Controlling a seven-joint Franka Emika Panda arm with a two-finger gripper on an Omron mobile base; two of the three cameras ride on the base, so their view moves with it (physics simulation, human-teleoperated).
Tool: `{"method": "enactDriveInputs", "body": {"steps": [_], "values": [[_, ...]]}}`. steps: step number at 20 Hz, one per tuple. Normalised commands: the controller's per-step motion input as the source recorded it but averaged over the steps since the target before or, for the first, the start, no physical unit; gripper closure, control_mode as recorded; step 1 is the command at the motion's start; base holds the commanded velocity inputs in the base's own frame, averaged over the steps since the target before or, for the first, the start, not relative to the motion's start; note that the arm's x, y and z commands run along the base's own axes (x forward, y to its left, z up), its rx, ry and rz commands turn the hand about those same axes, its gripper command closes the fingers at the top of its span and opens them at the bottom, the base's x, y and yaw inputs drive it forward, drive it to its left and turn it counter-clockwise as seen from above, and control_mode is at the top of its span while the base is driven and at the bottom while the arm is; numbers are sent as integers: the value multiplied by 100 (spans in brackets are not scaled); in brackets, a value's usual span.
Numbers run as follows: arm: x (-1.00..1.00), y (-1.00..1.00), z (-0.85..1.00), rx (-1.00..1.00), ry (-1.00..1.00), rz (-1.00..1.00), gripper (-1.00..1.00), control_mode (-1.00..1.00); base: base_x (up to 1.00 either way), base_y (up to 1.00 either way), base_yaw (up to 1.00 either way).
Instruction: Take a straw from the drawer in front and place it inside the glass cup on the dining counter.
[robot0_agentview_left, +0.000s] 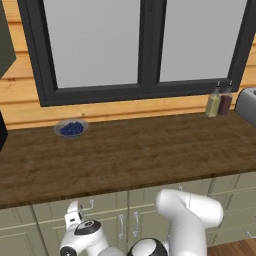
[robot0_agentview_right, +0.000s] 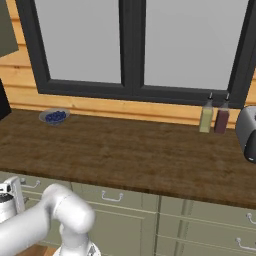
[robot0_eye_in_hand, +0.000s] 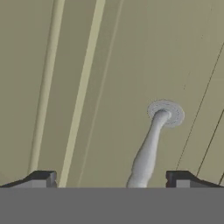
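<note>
The drawer has a pale olive-green front and sits just under the wood worktop. My gripper is open and right up against this front. Its two dark fingertips stand on either side of the curved silver handle and are not closed on it. From the base views, my hand hangs low in front of the drawer, close to its handle. The closed front hides the drawer's inside. The straw, the glass cup and the dining counter are out of view.
A wood worktop runs under a dark-framed window. On it are a glass bowl of blueberries, two bottles and a toaster at the right edge. More green drawers and doors line the cabinet.
</note>
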Motion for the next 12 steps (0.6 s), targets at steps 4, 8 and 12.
{"method": "enactDriveInputs", "body": {"steps": [4,8,12], "values": [[21,2,-25,0,-7,1,-100,-100,0,0,0],[30,0,-9,0,-6,2,-100,-100,0,0,0],[37,0,-1,0,-5,4,-100,-100,0,0,0]]}}
